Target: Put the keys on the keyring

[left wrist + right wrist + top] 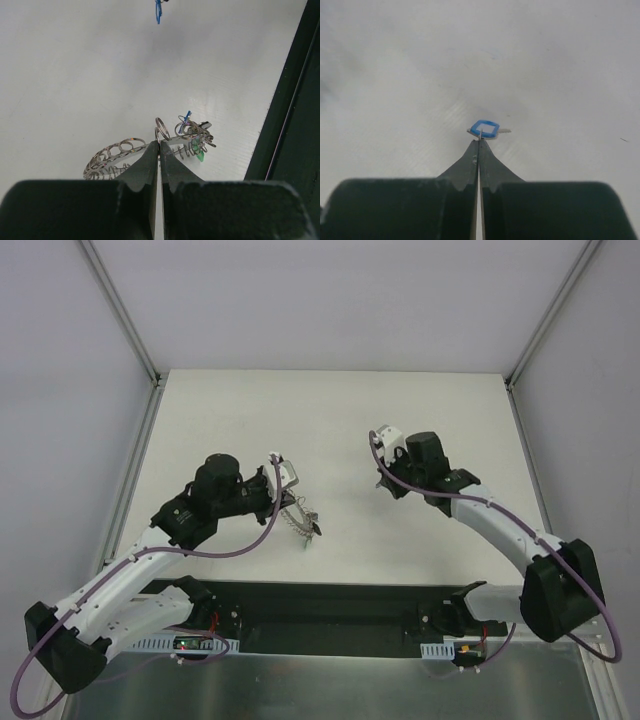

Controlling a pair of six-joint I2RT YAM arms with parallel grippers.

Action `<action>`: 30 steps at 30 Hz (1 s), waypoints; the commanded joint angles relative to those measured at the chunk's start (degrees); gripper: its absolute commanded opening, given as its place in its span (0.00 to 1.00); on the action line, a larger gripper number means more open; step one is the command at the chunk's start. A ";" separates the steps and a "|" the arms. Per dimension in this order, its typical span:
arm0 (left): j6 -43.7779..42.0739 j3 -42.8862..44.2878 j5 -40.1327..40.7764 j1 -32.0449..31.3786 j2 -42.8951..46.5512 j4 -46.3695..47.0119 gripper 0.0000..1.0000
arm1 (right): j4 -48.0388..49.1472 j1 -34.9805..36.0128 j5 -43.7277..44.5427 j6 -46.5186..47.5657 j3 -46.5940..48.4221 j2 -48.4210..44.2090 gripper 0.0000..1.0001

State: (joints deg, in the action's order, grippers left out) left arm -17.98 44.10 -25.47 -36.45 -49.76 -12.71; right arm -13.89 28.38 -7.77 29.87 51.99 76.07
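Note:
My left gripper [159,143] is shut on the keyring [112,155], a silvery ring with a coiled edge, and holds it well above the table. A cluster of keys [196,134] hangs on the ring's right part, with a green tag [200,155] and a dark head. In the top view the left gripper [283,496] and the ring [295,519] are left of centre. My right gripper [480,136] is shut on the edge of a small silver key with a blue head [485,128], above the table. It is at centre right in the top view [382,480]. The blue key also shows at the top of the left wrist view [158,11].
The white table [330,420] is bounded by grey walls at the back and sides. A dark channel [330,605] runs along the near edge by the arm bases; it shows as a dark edge [290,125] right of the ring.

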 commanded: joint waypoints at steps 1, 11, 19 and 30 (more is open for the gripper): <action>-1.71 -0.41 -3.61 -0.56 2.29 3.22 0.00 | 12.12 0.18 -16.10 -5.60 -6.89 -7.59 0.01; -4.26 -1.20 -14.59 -0.56 3.70 4.36 0.00 | 25.84 0.89 -31.42 -10.80 -17.09 -19.90 0.01; -7.24 -2.26 -20.93 -0.64 2.56 5.24 0.00 | 24.44 4.66 -37.93 -8.34 -16.92 -21.93 0.01; -11.99 -3.84 -24.97 -1.17 1.59 5.59 0.00 | 16.44 11.95 -40.57 -1.22 -9.37 -17.28 0.01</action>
State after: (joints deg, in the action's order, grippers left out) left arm -26.39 40.45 -46.13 -36.82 -48.60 -10.92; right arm 2.87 38.09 -44.75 25.17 37.93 57.43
